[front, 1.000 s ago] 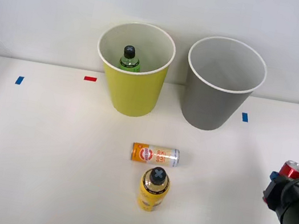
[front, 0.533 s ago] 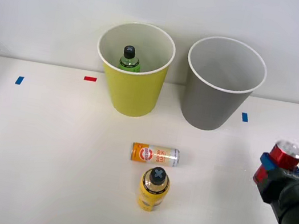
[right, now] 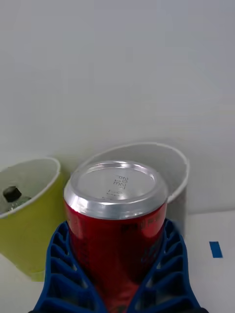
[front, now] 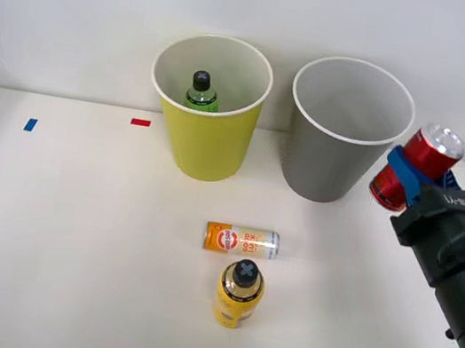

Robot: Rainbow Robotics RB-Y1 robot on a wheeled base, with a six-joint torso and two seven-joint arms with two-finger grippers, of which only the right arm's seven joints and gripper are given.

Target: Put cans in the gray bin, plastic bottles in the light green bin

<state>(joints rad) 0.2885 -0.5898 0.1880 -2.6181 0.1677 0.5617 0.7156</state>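
Note:
My right gripper (front: pixel 405 177) is shut on a red can (front: pixel 421 162), held tilted in the air just right of the gray bin (front: pixel 345 131). In the wrist view the red can (right: pixel 117 225) sits between my blue ribbed fingers (right: pixel 61 264), its silver end facing the camera, with the gray bin (right: pixel 178 164) behind it. The orange-and-white can (front: pixel 242 240) lies on its side at the table's middle. A yellow bottle (front: pixel 238 294) with a black cap stands just in front of it. A green bottle (front: pixel 200 93) stands inside the light green bin (front: pixel 204 133).
Small red and blue tape marks (front: pixel 140 122) dot the white table. A white wall rises right behind both bins. The light green bin (right: pixel 29 215) also shows in the wrist view beside the gray one.
My right arm has lifted the red can from low at the table's right edge up and forward to beside the gray bin's rim. Nothing else moved.

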